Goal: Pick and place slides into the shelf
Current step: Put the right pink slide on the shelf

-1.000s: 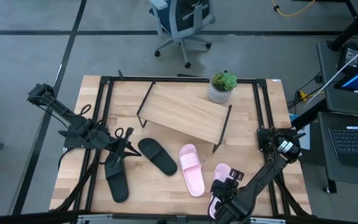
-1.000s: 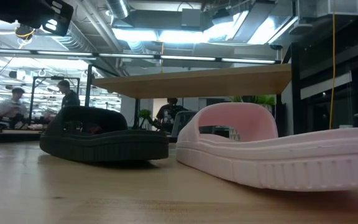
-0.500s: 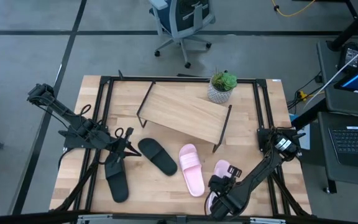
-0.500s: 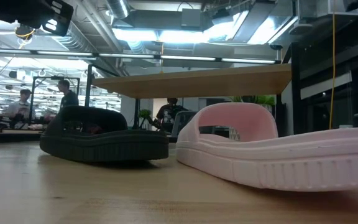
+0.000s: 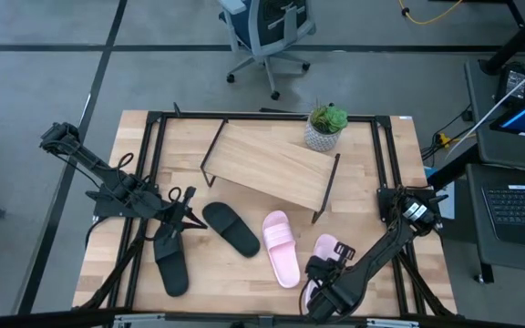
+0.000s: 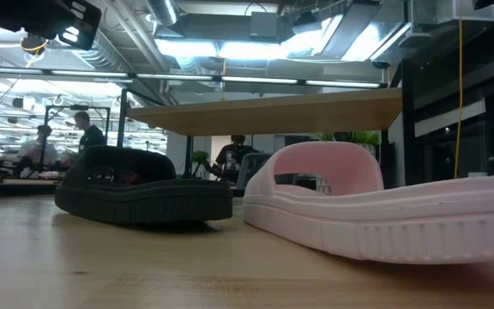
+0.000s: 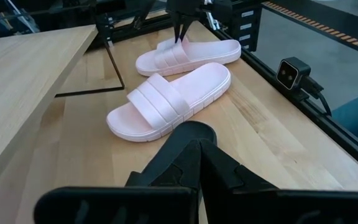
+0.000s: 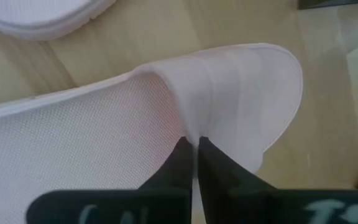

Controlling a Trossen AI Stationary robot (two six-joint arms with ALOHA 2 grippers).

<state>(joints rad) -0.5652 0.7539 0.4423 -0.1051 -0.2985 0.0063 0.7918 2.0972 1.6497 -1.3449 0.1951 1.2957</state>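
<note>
Potted plant (image 5: 325,128) in a pale patterned pot stands at the table's 12 to 1 o'clock edge, just beside the far corner of the shelf (image 5: 272,164). Shelf sits askew at centre-back of the table, board top bare, thin black legs splayed at both ends. A black metal frame (image 5: 158,118) runs round the tabletop (image 5: 117,251).

Slides: one black slide (image 5: 231,228) at centre, just in front of the shelf; second black slide (image 5: 170,261) at 8 o'clock, under the left arm. First pink slide (image 5: 281,247) lies at 5 o'clock of the shelf, clear of both arms. Second pink slide (image 8: 142,124) at the table's 5 o'clock edge, half covered by the right arm in the high view.

Right gripper (image 8: 194,152): jaws pinched nearly together on the strap edge of that second pink slide. Left gripper (image 7: 197,163): fingers closed tight, holding nothing, poised above the toe of a black slide.

Surface: light wood planks, unmarked. Floor around is grey with dark seams; an office chair (image 5: 267,32) stands beyond 12 o'clock, a laptop (image 5: 520,205) on a stand at 3 o'clock. Low view shows an open workshop with ceiling lights and people (image 6: 84,133) seated far off. No readable writing anywhere.
</note>
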